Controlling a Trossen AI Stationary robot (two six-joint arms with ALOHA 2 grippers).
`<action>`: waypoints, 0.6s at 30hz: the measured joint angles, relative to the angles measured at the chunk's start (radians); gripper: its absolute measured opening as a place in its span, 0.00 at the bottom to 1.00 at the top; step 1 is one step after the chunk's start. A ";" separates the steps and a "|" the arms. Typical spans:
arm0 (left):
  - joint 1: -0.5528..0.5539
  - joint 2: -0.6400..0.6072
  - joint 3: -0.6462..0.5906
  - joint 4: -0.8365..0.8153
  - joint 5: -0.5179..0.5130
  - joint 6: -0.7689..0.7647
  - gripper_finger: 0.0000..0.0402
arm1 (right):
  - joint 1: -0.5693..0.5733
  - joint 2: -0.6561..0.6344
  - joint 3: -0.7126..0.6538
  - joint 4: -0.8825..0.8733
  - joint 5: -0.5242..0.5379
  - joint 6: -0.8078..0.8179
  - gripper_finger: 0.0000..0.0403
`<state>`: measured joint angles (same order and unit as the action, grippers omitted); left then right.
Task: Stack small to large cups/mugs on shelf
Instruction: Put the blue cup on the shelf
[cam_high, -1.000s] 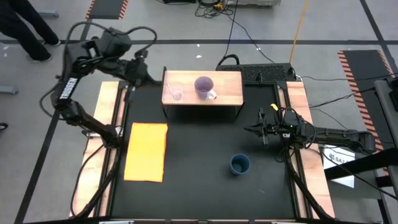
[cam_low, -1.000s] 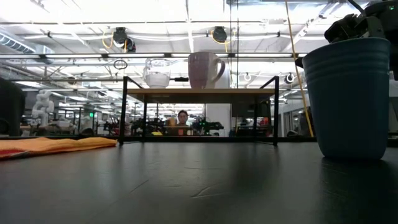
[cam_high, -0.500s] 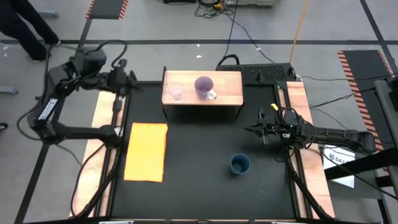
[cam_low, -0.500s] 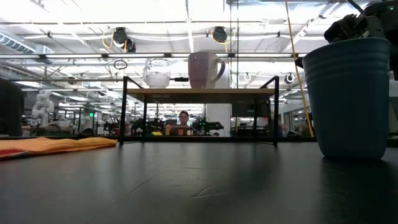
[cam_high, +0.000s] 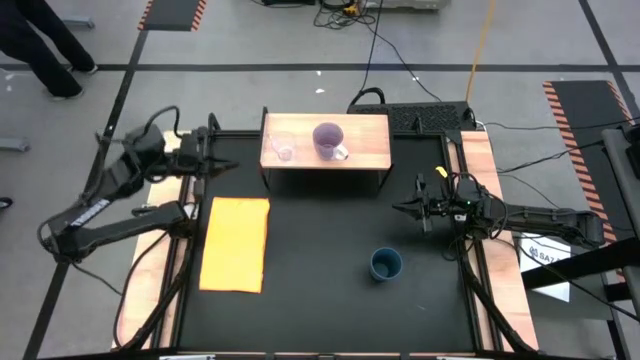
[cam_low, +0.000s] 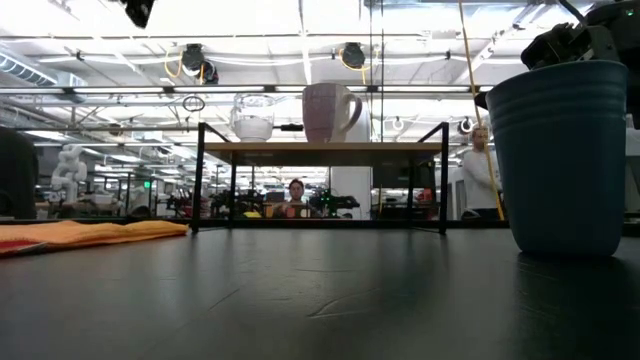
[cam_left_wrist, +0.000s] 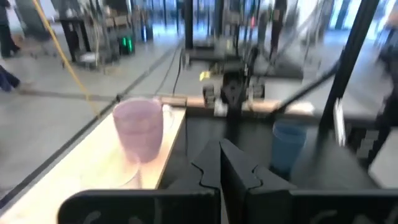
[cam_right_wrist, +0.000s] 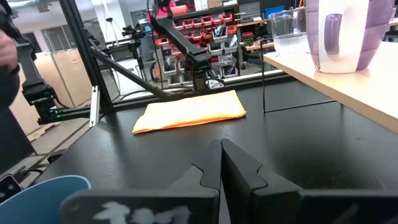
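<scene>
Beside the left end of the small light-wood shelf on thin black metal legs (cam_high: 325, 143), the left gripper (cam_high: 212, 161) hangs over the edge of the black table (cam_high: 320, 290), its two dark fingers pressed together with nothing between them and touching nothing. The right gripper (cam_high: 412, 210) sits on the other side, below and to the right of the shelf near the table's right edge, likewise closed tight and empty; in its own wrist view the fingers (cam_right_wrist: 221, 168) meet in a single seam.

Three vessels can be counted. Two stand on the shelf board: one tiny clear glass cup (cam_high: 282, 148) toward its left part, and one mid-sized light purple mug with a pale handle (cam_high: 328, 139) just right of it, near the middle, the two close but apart. The low view shows both upright on the board, glass cup (cam_low: 252, 116) left of mug (cam_low: 328, 111). The third, one dark teal-blue cup (cam_high: 386, 264), stands upright on the table in front of the shelf's right half, well apart from it and nearer to the right gripper than to the left.

One flat yellow-orange mat (cam_high: 236, 243) lies on the table in front of the shelf's left end, touching neither the shelf nor any cup.
</scene>
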<state>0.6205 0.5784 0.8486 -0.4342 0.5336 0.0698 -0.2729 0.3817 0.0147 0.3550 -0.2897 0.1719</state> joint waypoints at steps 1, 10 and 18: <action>-0.006 -0.025 -0.058 0.074 -0.004 -0.043 0.00 | 0.000 0.000 0.000 0.000 0.000 0.000 0.00; -0.042 -0.169 -0.353 0.309 -0.033 -0.134 0.00 | 0.000 0.000 0.000 0.000 0.000 0.026 0.00; -0.093 -0.238 -0.502 0.457 -0.037 -0.177 0.00 | 0.000 0.000 0.000 -0.001 0.000 0.002 0.00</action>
<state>0.5273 0.3403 0.3467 0.0230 0.4967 -0.1070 -0.2728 0.3817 0.0145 0.3542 -0.2897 0.1742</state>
